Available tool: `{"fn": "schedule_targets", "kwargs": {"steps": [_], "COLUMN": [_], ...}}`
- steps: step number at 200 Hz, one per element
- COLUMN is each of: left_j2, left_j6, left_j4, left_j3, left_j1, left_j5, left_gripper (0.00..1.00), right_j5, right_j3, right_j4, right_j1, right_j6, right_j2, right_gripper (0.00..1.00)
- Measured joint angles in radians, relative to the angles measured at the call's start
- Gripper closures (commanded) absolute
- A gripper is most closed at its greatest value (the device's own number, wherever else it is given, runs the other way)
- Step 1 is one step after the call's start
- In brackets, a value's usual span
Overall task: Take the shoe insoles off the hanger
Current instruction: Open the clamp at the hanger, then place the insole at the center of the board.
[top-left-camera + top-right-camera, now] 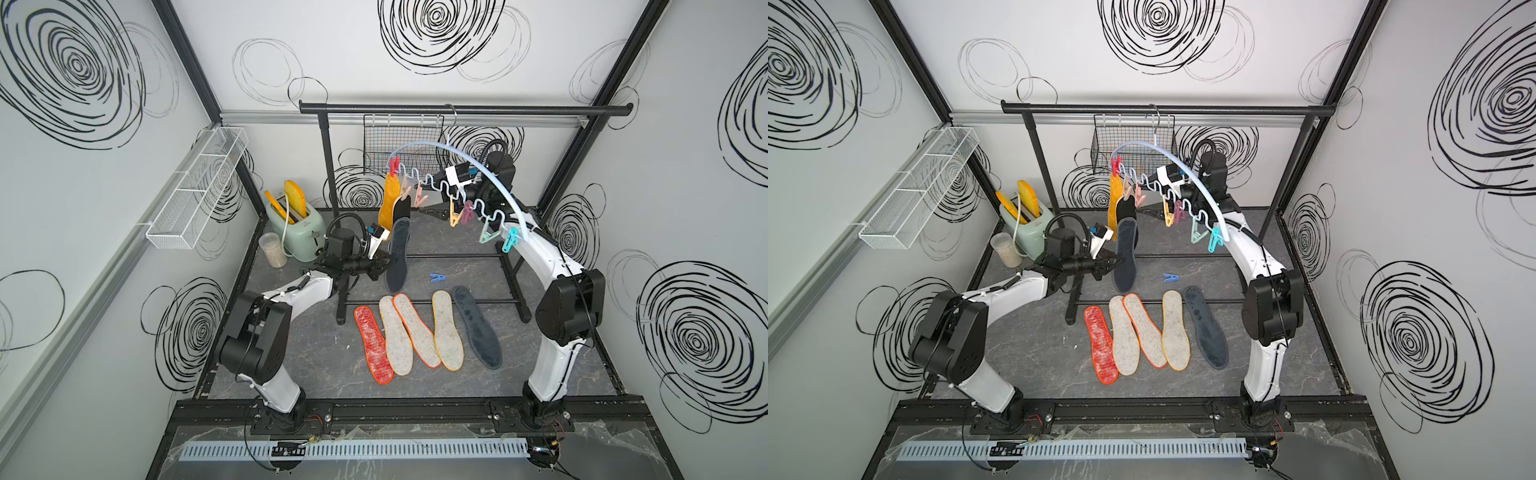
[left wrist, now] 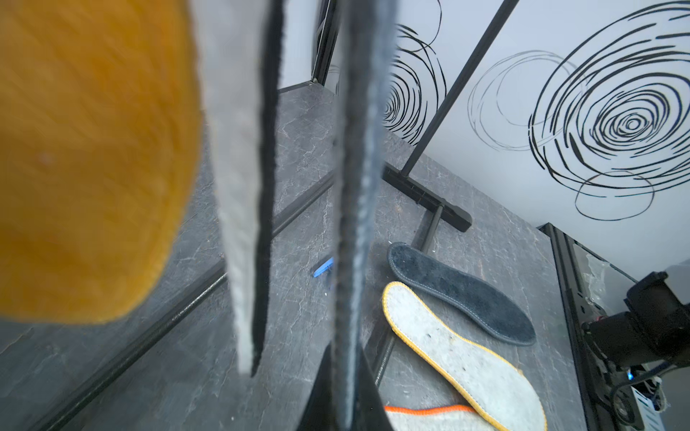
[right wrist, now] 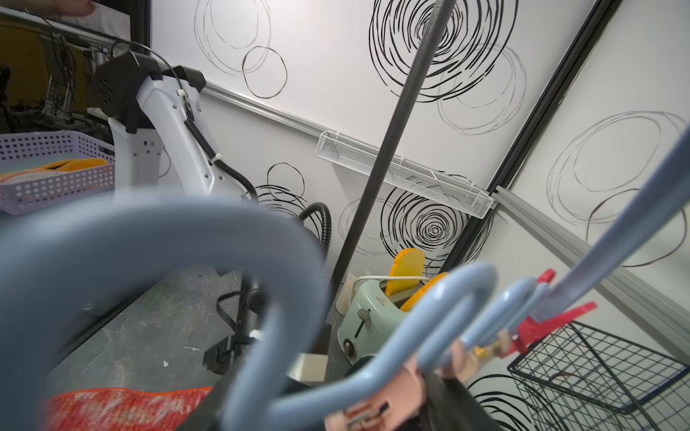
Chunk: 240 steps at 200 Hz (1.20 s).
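Okay, left gripper (image 1: 381, 264) clamps the dark grey insole (image 1: 398, 249) below the hanger (image 1: 478, 166), pull straight down; right gripper (image 1: 430, 210) at hanger, opening.

The hanger (image 1: 428, 144), a pale-blue arc over a wavy bar of coloured pegs, hung by its metal hook from the garment rail (image 1: 540, 110). Under the rail, an orange-backed insole (image 1: 387, 203) and a black insole (image 1: 402, 208) dangled from pegs. A dark grey insole (image 1: 398, 257) hung lower, its edge pinched in the left gripper (image 1: 386, 262). In front of the rail's base five lay flat in a row: a red-orange mesh insole (image 1: 374, 353), three off-white felt insoles (image 1: 417, 330) and a dark plush insole (image 1: 478, 328).
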Motion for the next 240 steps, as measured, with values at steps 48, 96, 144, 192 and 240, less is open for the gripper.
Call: {"fn": "schedule_targets", "kwargs": {"steps": [48, 96, 144, 192, 240], "left_j2": [-0.175, -0.286, -0.354, -0.374, -0.418], "left_j6": [-0.076, -0.192, -0.318, -0.424, -0.447], "left_j4": [0.059, -0.058, -0.306, -0.644, -0.847], "left_j3": [-0.117, -0.201, -0.213, -0.146, -0.148], "left_j1": [-0.047, -0.106, -0.191, -0.201, -0.197], "left_j5": [-0.177, -0.464, -0.700, -0.806, -0.835], "left_gripper": [1.00, 1.00, 1.00, 1.00, 0.98], "right_j5": [0.046, 0.189, 0.372, 0.512, 0.624], "right_j3": [-0.114, -0.353, -0.634, -0.727, -0.775], "right_j4": [0.011, 0.061, 0.178, 0.222, 0.249], "right_j1": [-0.009, -0.056, -0.114, -0.116, -0.116], "right_j6": [-0.009, 0.003, 0.072, 0.129, 0.195], "right_j2": [-0.015, -0.106, -0.245, -0.310, -0.337], "right_gripper": [0.19, 0.19, 0.19, 0.19, 0.19]}}
